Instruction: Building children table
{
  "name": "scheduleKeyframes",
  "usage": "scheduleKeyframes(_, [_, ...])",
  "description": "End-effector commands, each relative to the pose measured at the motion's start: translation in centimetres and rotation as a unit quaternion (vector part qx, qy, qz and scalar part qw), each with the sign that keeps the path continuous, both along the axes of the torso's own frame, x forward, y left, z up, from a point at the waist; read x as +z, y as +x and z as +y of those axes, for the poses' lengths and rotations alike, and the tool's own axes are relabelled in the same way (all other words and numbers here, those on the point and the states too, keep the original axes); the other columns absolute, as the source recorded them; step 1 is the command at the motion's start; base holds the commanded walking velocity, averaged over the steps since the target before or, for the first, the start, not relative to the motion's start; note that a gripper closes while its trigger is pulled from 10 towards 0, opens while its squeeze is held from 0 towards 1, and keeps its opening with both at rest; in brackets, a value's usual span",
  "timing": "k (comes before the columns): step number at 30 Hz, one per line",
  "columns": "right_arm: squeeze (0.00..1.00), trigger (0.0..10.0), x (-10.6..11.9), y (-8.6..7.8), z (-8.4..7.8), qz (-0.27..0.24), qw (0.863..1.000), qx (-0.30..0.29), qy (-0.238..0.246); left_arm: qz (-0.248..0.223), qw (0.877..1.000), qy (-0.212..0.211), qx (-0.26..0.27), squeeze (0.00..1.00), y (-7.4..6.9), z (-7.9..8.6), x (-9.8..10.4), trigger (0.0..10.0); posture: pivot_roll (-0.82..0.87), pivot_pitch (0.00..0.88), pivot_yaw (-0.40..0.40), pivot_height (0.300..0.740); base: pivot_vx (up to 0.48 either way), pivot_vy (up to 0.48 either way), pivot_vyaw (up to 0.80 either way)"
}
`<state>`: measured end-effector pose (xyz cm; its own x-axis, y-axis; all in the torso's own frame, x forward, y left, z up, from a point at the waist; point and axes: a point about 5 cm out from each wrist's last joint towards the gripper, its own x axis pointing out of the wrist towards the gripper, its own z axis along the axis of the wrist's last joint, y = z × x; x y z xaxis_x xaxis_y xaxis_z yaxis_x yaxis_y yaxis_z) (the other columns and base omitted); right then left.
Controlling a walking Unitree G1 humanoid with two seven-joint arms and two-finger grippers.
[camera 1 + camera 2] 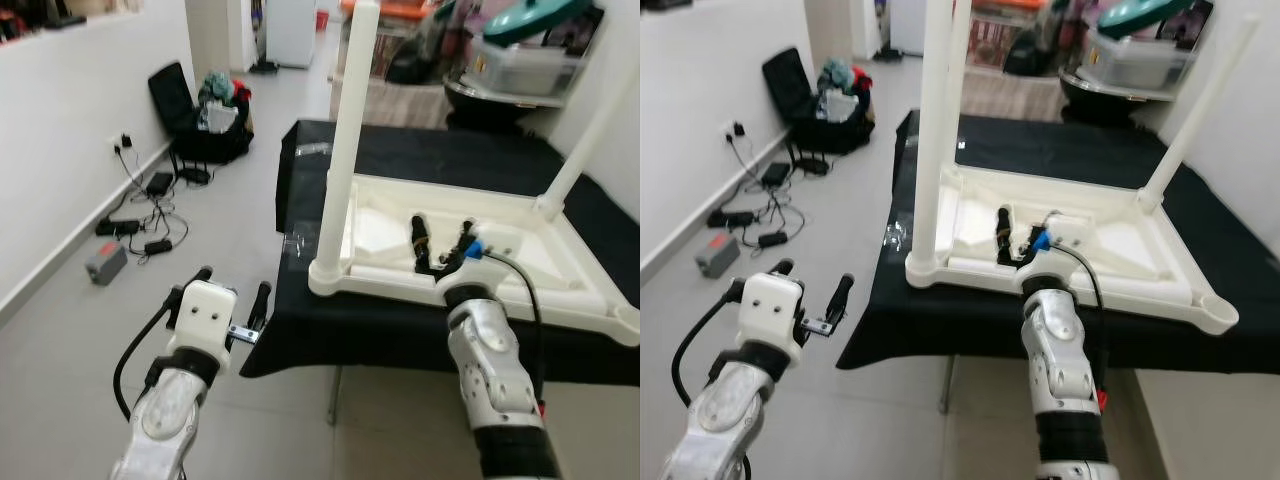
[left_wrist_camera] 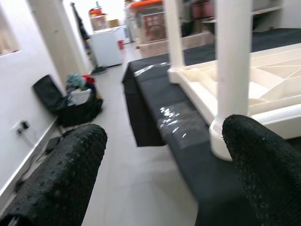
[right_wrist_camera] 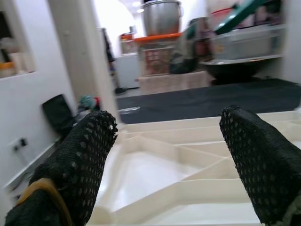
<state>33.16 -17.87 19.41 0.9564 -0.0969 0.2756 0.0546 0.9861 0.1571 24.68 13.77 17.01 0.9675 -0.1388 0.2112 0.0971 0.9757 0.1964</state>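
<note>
The right gripper [image 1: 444, 240] hovers with jaws spread over the upturned children's table [image 1: 520, 262], which lies legs-up on the black-draped surface [image 1: 400, 325]. The left gripper [image 1: 232, 297], jaws also apart, hangs over the floor just beside the table's near leg [image 1: 345, 150].

The right claw [image 3: 164, 160] is seen with its two black fingers [image 3: 82, 165] spread wide apart, nothing held between them. Just beyond them lies the ribbed cream underside of the upturned children's table [image 3: 169, 174], resting on a black cloth [image 3: 207, 101]. Farther back, a large metal pot [image 3: 162, 16], a clear storage box [image 3: 249, 40] and a black bag [image 3: 59, 115] by the white wall can be made out.
</note>
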Motion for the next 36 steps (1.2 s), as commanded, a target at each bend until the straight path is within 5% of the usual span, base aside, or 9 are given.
scheduleKeyframes(1, [0.00, 10.0, -0.5, -0.1, -1.0, 0.014, 0.999, -0.029, -0.003, 0.001, 1.000, -0.002, -0.010, 0.00, 0.0, -0.5, 0.1, 10.0, 0.10, 0.059, -0.075, 0.740, 0.300, 0.000, 0.00])
scheduleKeyframes(14, [0.00, 10.0, -0.5, 0.3, -0.8, 0.023, 0.999, -0.033, -0.006, -0.003, 1.000, 0.008, -0.003, 0.00, 0.0, -0.5, 0.3, 10.0, 0.11, 0.068, -0.077, 0.740, 0.185, 0.000, 0.00])
scheduleKeyframes(19, [0.00, 10.0, -0.7, 0.7, -2.1, 0.032, 0.998, -0.050, 0.000, 0.015, 1.000, -0.005, -0.021, 0.00, -0.4, -1.3, -0.4, 10.0, 0.11, 0.070, -0.078, 0.740, 0.000, 0.000, 0.00])
scheduleKeyframes(24, [0.00, 10.0, -1.2, 2.6, -3.8, 0.084, 0.996, 0.032, 0.002, 0.044, 0.995, -0.010, -0.085, 0.00, -1.2, -2.9, -1.3, 10.0, 0.11, 0.076, -0.074, 0.740, 0.000, 0.000, 0.00])
scheduleKeyframes(27, [0.00, 10.0, -1.1, 3.4, -4.4, 0.128, 0.980, 0.149, -0.031, 0.078, 0.981, -0.017, -0.176, 0.00, -2.4, -4.7, -2.1, 10.0, 0.11, 0.078, -0.078, 0.740, 0.000, 0.000, 0.00])
scheduleKeyframes(31, [0.00, 10.0, -0.8, 3.5, -4.5, 0.131, 0.972, 0.194, -0.036, 0.092, 0.975, -0.019, -0.202, 0.00, -2.8, -5.2, -2.4, 10.0, 0.12, 0.078, -0.081, 0.740, 0.000, 0.000, 0.00])
scheduleKeyframes(33, [0.00, 10.0, 0.2, 3.2, -4.7, 0.134, 0.940, 0.311, -0.041, 0.104, 0.969, -0.012, -0.224, 0.00, -3.4, -5.8, -2.8, 10.0, 0.12, 0.083, -0.080, 0.740, 0.000, 0.000, 0.00])
scheduleKeyframes(34, [0.00, 10.0, 0.2, 3.2, -4.7, 0.134, 0.940, 0.311, -0.041, 0.104, 0.969, -0.012, -0.224, 0.00, -3.4, -5.8, -2.8, 10.0, 0.12, 0.083, -0.080, 0.740, 0.000, 0.000, 0.00])
scheduleKeyframes(36, [0.00, 10.0, 0.7, 2.5, -4.2, 0.132, 0.897, 0.419, -0.053, 0.105, 0.968, -0.011, -0.228, 0.00, -3.5, -5.9, -2.9, 10.0, 0.12, 0.087, -0.080, 0.740, 0.000, 0.000, 0.00])
